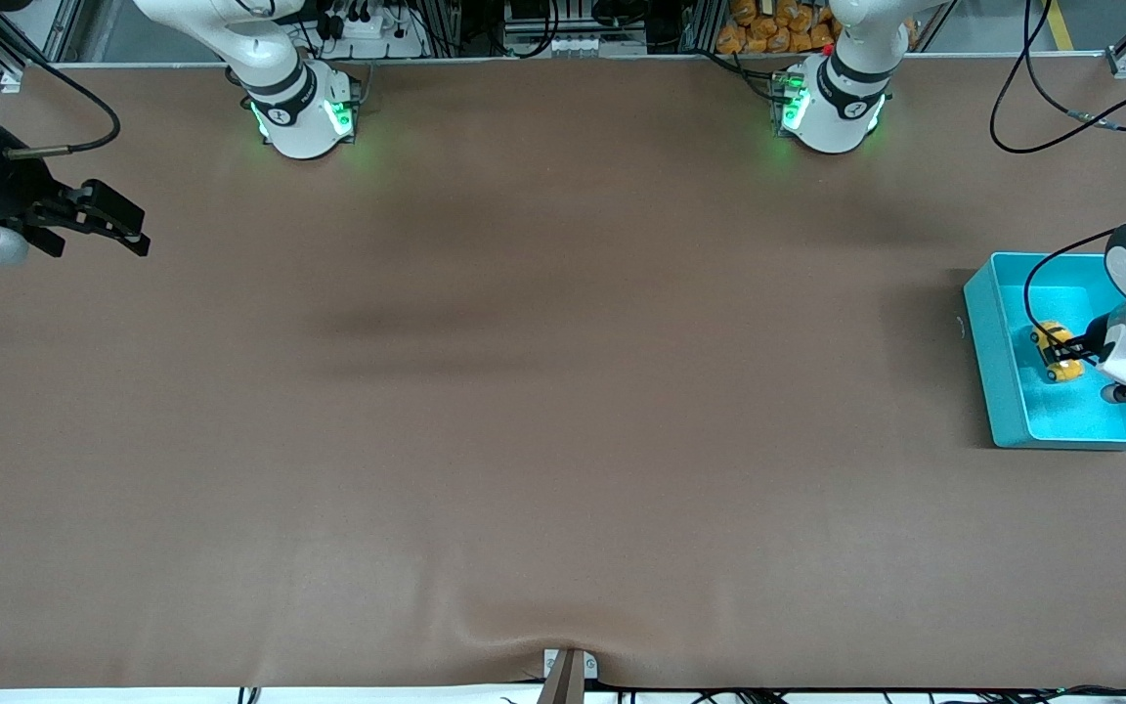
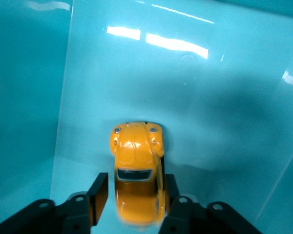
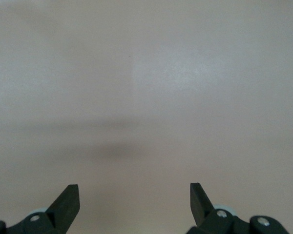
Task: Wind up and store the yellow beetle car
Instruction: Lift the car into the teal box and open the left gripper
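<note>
My right end effector (image 1: 118,227) hangs over the bare brown counter (image 1: 543,411) at the right arm's end, well apart from the bin (image 1: 988,372). Its two dark fingers (image 3: 67,202) stand wide apart with nothing between them, and in the right wrist view only plain counter lies below them. That arm waits there.

At the left arm's end of the counter sits the turquoise bin, an open box. My left end effector (image 1: 1071,350) reaches down inside it, and the yellow car (image 1: 1059,352) sits between its fingers on or just above the bin floor; I cannot tell whether the wheels touch. In the left wrist view the car (image 2: 136,170) points away from my wrist, its rounded nose and two small headlights toward the bin (image 2: 29,97) wall and its dark window toward me. One finger (image 2: 99,197) stands just beside one flank with a thin gap showing; the other finger (image 2: 171,187) lies against the other flank. So my left end effector (image 2: 135,195) is set narrow, about the width of the car, around its rear half. It is opening now, releasing the car. A black cable (image 1: 1042,274) loops over the bin from my left arm.
</note>
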`<state>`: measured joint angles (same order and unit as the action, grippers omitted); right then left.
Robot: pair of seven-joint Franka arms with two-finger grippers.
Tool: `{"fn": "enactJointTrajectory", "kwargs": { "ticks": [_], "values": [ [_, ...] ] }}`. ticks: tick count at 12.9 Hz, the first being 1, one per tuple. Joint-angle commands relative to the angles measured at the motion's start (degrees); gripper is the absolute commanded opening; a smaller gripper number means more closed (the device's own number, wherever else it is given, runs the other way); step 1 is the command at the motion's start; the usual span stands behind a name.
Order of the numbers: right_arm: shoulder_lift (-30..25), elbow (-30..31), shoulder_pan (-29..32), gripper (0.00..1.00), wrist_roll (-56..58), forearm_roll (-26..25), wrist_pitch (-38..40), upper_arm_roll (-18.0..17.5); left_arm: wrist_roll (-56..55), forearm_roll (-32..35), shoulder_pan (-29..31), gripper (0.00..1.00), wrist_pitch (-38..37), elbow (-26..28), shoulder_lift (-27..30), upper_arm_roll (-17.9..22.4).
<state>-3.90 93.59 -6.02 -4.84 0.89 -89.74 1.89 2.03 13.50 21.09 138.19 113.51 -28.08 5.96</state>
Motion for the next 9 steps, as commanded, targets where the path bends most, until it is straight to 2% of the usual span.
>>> {"fn": "enactJointTrajectory", "kwargs": {
  "ticks": [1,2,3,6,9],
  "values": [
    [-0.1,0.1,-0.8,1.0,-1.2,-1.2,-0.2,0.2,-1.3,0.6,-0.1,0.83,0.2,-1.2,-0.4,-0.4],
    [-0.1,0.1,-0.8,1.0,-1.2,-1.2,-0.2,0.2,-1.3,0.6,-0.3,0.97,0.2,-1.3,0.0,-0.5],
    [-0.1,0.1,-0.8,1.0,-1.2,-1.2,-0.2,0.2,-1.5,0.6,-1.0,1.0,0.2,-1.8,0.5,-0.5],
    [-0.1,0.0,-0.8,1.0,-1.2,-1.2,-0.3,0.2,-2.6,0.5,-2.3,1.0,-0.5,-2.2,4.9,-0.5],
    [-0.1,0.1,-0.8,1.0,-1.2,-1.2,-0.2,0.2,-0.9,0.6,-3.2,1.0,-5.1,-2.5,10.9,-0.9]
  ]
}}
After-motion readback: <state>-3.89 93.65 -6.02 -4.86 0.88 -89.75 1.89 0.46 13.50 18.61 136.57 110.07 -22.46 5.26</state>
